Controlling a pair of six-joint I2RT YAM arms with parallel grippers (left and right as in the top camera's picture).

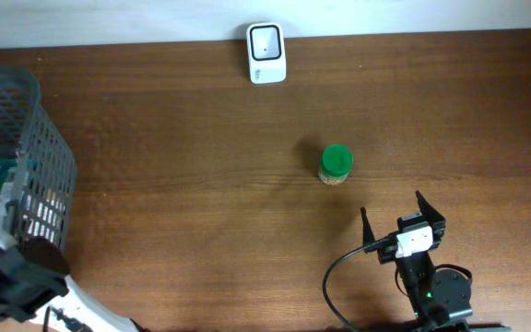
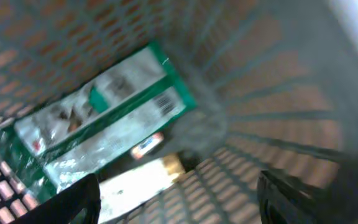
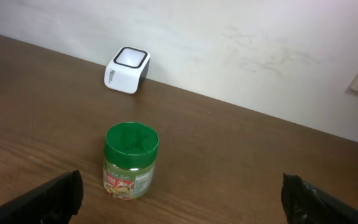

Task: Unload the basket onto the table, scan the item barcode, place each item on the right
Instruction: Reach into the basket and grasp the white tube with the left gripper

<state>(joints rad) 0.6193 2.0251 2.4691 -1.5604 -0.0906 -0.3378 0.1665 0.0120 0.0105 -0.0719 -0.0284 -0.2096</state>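
Observation:
A small jar with a green lid (image 1: 336, 164) stands upright on the wooden table; it is also in the right wrist view (image 3: 131, 160), ahead and left of centre. My right gripper (image 1: 391, 207) (image 3: 182, 202) hovers open a short way in front of it, holding nothing. The white barcode scanner (image 1: 265, 53) (image 3: 128, 70) sits at the table's far edge by the wall. My left gripper (image 2: 179, 205) is open inside the grey mesh basket (image 1: 35, 157), above a green-and-white packet (image 2: 104, 118) with a barcode and a white packet (image 2: 135, 186). It grips neither.
The basket stands at the table's left edge, with the left arm (image 1: 17, 272) reaching in from its near side; its fingers are hidden in the overhead view. A black cable (image 1: 339, 267) loops beside the right arm's base.

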